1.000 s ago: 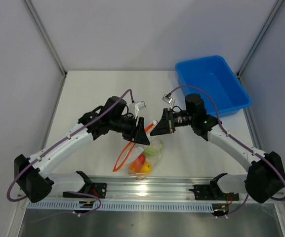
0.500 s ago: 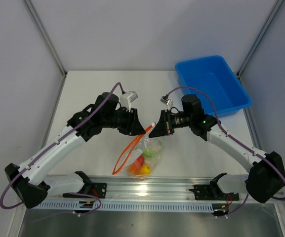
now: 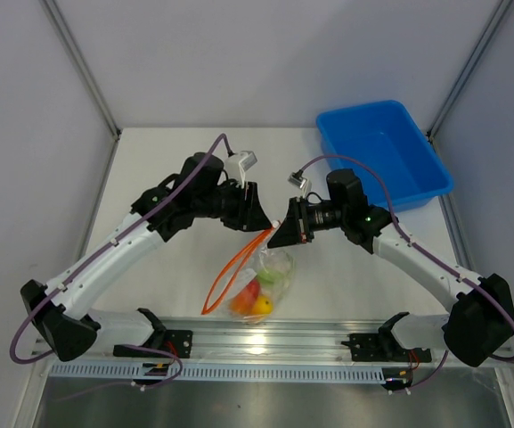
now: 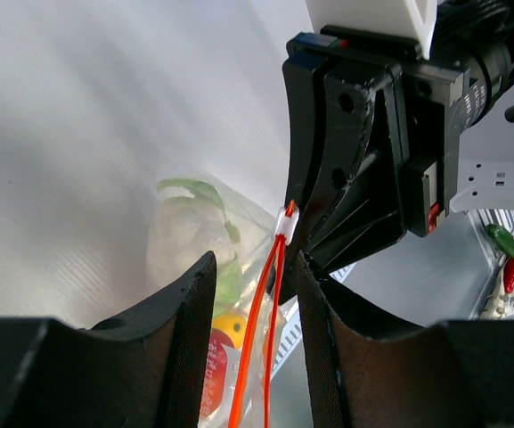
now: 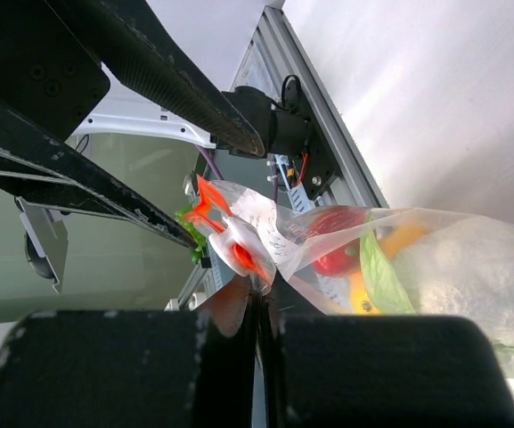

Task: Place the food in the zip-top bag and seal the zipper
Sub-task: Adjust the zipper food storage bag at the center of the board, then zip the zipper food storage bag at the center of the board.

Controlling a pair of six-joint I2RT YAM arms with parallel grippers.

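While the right gripper (image 3: 279,236) is pinched tight on the top corner of the zip-top bag (image 3: 273,272), right at the end of the zipper (image 4: 280,244), the left gripper (image 4: 255,266) stands part-open. That orange-red strip runs up through the gap between its fingers (image 4: 185,330), and neither finger plainly presses on it. From the left wrist view the right gripper's black body fills the space just beyond those fingers, so the two claws are nose to nose with only the strip's end between them. The bag slants down from its held corner toward the metal rail (image 3: 328,332) at the table's near edge. All the food sits inside it: the white-and-green cauliflower lump (image 4: 181,245) uppermost, then the red-orange piece (image 5: 337,250) and the yellow-orange piece (image 3: 263,305) at the bottom. The rest of the strip sags away in a loose loop to the bag's left. A blue bin (image 3: 417,183) stands well apart in the far right corner.
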